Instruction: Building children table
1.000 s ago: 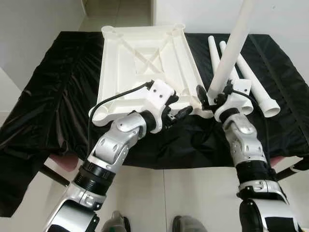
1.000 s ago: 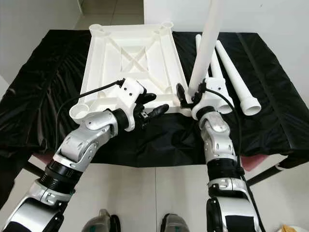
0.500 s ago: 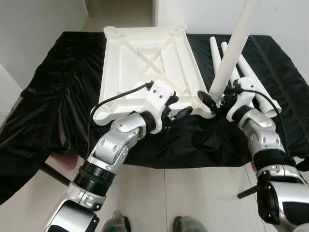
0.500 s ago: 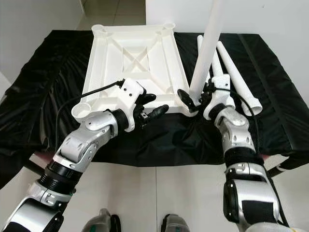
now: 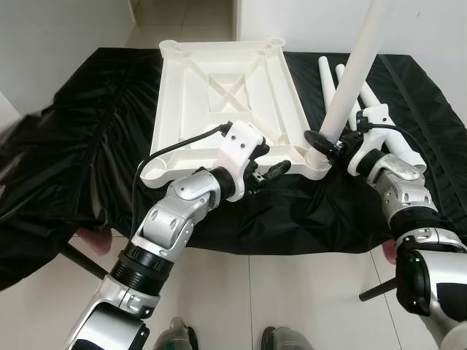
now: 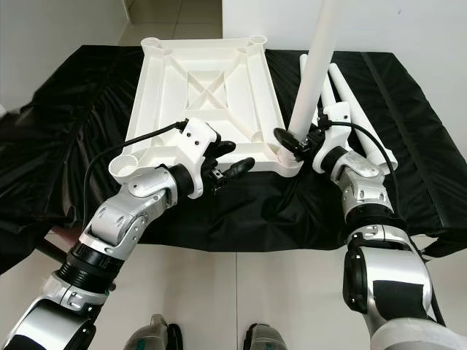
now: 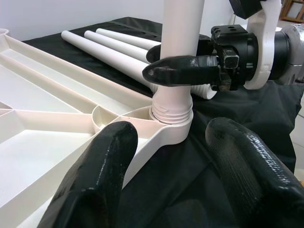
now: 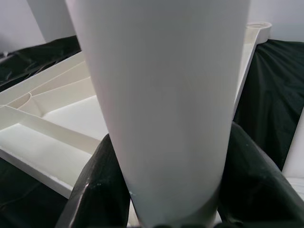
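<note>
Nothing readable anywhere here, honestly. No labels, brand marks, numbers or signs on anything that can be made out.

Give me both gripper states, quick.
Left gripper: open, holding nothing, hovering by the tabletop's near corner.
Right gripper: shut on the upright table leg, which stands in the corner socket.
</note>
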You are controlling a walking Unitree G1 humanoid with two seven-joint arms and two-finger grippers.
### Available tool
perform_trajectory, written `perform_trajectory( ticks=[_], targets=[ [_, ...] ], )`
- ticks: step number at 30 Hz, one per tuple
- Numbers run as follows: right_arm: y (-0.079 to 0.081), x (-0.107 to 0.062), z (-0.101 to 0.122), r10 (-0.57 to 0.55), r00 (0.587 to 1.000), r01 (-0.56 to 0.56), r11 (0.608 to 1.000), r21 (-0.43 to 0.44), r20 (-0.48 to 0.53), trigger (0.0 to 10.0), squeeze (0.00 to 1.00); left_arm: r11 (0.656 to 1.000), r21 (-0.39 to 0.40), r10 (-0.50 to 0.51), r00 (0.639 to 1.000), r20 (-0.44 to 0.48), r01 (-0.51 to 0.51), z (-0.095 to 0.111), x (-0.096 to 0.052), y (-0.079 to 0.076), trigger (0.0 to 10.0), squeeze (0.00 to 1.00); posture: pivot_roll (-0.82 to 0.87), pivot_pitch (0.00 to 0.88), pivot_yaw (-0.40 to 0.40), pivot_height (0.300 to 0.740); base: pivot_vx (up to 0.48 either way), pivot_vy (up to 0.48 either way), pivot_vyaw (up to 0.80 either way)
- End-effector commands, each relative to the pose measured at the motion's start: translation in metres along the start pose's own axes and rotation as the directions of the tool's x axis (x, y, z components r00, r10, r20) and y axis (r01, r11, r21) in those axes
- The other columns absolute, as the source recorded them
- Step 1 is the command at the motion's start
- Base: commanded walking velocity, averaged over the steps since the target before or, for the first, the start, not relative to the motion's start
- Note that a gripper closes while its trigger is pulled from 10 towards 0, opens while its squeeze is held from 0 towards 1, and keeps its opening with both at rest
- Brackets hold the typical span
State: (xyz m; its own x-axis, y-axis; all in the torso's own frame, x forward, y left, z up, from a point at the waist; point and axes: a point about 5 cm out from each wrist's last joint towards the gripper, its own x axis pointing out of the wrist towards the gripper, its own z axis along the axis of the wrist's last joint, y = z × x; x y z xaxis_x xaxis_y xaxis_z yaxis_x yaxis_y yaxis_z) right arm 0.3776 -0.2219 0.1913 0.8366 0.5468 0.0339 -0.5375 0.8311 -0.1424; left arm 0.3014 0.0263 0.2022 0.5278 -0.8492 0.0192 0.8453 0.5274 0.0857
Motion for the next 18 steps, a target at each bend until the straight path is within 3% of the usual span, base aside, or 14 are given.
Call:
perform_trajectory(
  ticks=[1,9,10,12,13,18],
  targets=[
    [0.0057,-0.0009,-0.0131,0.035,0.998,-0.034,0.999,0.026,-0.052,0.0,0.00,0.999,0.000,-0.032,0.999,-0.005,0.032,-0.0009,-0.0020,-0.0029,10.0,0.00,-0.02,0.054,0.032,0.740,0.000,0.000,0.00],
    [0.0051,-0.0018,-0.0136,0.007,1.000,-0.006,0.999,0.052,-0.017,0.0,0.00,1.000,0.000,-0.031,1.000,-0.004,0.031,-0.0006,-0.0021,-0.0026,10.0,0.00,-0.02,0.054,0.032,0.740,0.000,0.000,0.00],
    [0.0056,-0.0008,-0.0125,-0.005,1.000,0.005,0.998,0.063,-0.002,3.5,0.00,1.000,0.000,-0.031,0.999,-0.004,0.031,-0.0004,-0.0020,-0.0023,10.0,0.00,-0.02,0.059,0.033,0.740,0.000,0.000,0.00],
    [0.0062,0.0001,-0.0114,-0.015,1.000,0.014,0.997,0.074,0.013,3.5,0.00,0.999,0.000,-0.032,0.999,-0.003,0.032,-0.0003,-0.0020,-0.0022,10.0,0.00,-0.02,0.059,0.033,0.740,0.000,0.000,0.00],
    [0.0064,0.0015,-0.0106,-0.038,0.999,0.036,0.996,0.083,0.022,10.0,0.00,0.999,0.000,-0.033,0.999,-0.004,0.033,-0.0004,-0.0019,-0.0023,10.0,0.00,-0.02,0.059,0.034,0.740,0.000,0.000,0.00],
    [0.0071,0.0060,-0.0087,-0.110,0.993,0.106,0.988,0.117,0.033,10.0,0.00,0.999,0.000,-0.036,0.999,-0.005,0.036,-0.0005,-0.0019,-0.0028,10.0,0.00,-0.03,0.063,0.035,0.740,0.000,0.000,0.00]
  ],
)
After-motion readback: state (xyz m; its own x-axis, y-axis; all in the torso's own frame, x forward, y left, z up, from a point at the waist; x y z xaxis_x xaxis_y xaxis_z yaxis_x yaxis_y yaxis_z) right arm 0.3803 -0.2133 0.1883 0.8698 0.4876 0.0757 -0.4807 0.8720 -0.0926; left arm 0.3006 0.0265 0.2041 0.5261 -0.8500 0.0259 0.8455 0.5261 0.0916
